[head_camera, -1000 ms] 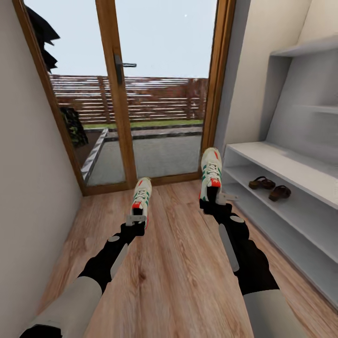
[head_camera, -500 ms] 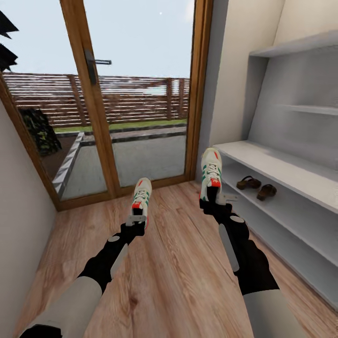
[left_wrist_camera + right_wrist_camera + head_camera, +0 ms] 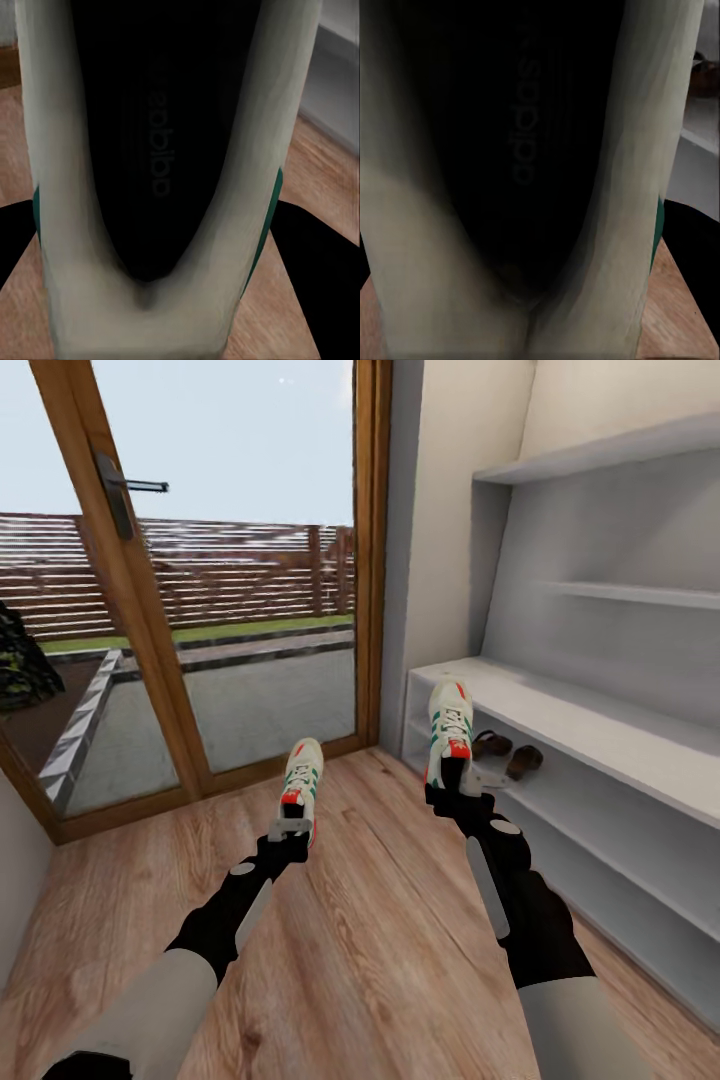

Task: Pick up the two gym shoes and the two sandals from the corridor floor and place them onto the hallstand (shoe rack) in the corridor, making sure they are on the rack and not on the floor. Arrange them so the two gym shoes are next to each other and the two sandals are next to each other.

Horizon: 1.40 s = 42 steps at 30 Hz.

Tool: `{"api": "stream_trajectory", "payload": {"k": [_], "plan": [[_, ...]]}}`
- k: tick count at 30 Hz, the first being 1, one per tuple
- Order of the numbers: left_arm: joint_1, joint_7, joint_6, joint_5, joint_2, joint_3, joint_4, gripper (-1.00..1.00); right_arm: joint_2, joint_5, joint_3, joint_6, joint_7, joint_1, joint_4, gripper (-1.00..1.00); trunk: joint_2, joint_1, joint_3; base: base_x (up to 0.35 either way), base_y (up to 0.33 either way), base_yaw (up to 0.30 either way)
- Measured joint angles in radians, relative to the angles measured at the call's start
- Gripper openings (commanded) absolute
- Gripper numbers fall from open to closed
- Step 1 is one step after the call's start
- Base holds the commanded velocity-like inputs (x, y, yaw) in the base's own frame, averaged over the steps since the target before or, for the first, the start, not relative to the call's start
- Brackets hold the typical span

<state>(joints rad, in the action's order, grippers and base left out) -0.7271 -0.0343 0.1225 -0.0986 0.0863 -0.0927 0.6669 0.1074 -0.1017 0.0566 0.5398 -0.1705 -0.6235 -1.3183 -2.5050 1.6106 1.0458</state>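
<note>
White sneakers with green stripes and red-orange accents: one held by each arm, both off the floor, toes pointing away from the robot. Left gym shoe (image 3: 301,780) is clamped at its heel by the left gripper (image 3: 290,830), fingers closed onto the heel. Right gym shoe (image 3: 451,735) is gripped the same way by the right gripper (image 3: 462,788), and sits higher and nearer the hallstand than the left one. Left wrist view: dark insole of the left gym shoe (image 3: 157,150) close to the lens, pale collar around it. Right wrist view: same layout for the right gym shoe (image 3: 521,150) (brand lettering faint on the insole).

Two sandals (image 3: 507,752), brown, lie side by side on the upper shelf tier of the hallstand (image 3: 560,710), near its end closest to the door, just beyond the right shoe. Hallstand is white, along the wall on the robot's right, with grey-white shelves (image 3: 630,595) above it. Corridor floor (image 3: 380,950), wood-grain planks, runs from the hallstand's base to the glazed door (image 3: 210,610), which has a wooden frame and a dark handle (image 3: 130,485).
</note>
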Motion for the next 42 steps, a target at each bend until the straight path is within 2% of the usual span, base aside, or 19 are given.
{"api": "stream_trajectory", "payload": {"k": [13,14,17,20,22,26,37,42], "plan": [[0.000,-0.001,-0.002,0.000,0.000,0.000,0.000,-1.00,-0.001,-0.003,0.001,-0.018,0.001,0.000,0.001,-1.00,0.000,0.000,0.000,0.002,0.000,-0.269],[0.000,-0.001,-0.002,0.000,0.000,0.000,0.000,-1.00,-0.001,-0.003,0.001,-0.048,0.001,0.000,0.002,-1.00,0.000,0.000,-0.001,0.000,0.000,-0.275],[0.000,-0.001,-0.002,0.000,0.000,0.000,0.000,-1.00,-0.002,-0.003,0.001,-0.225,0.000,0.004,0.006,-1.00,0.000,0.000,-0.002,0.000,0.000,-0.277],[0.000,-0.001,-0.002,0.000,0.000,0.000,0.000,-1.00,-0.003,-0.003,0.001,-0.364,-0.003,0.018,0.020,-1.00,0.000,0.000,-0.003,0.000,0.000,-0.278],[0.000,-0.001,-0.002,0.000,0.000,0.000,0.000,-1.00,-0.003,-0.003,0.001,-0.420,-0.003,0.024,0.033,-1.00,0.000,0.000,-0.004,0.000,0.000,-0.278],[0.000,-0.001,-0.002,0.000,0.000,0.000,0.000,-1.00,-0.002,-0.006,0.001,-0.456,-0.003,0.027,0.041,-1.00,0.000,0.000,-0.005,0.000,0.001,-0.278],[0.000,-0.001,-0.002,0.000,0.000,0.000,0.000,-1.00,-0.001,-0.009,0.001,-0.459,-0.003,0.028,0.042,-1.00,0.000,0.000,-0.009,0.093,0.204,-0.279],[0.000,-0.001,-0.003,0.000,0.000,0.000,0.000,-1.00,-0.001,-0.009,0.001,-0.459,-0.003,0.027,0.042,-1.00,0.000,0.000,-0.010,0.023,0.039,-0.279]]}}
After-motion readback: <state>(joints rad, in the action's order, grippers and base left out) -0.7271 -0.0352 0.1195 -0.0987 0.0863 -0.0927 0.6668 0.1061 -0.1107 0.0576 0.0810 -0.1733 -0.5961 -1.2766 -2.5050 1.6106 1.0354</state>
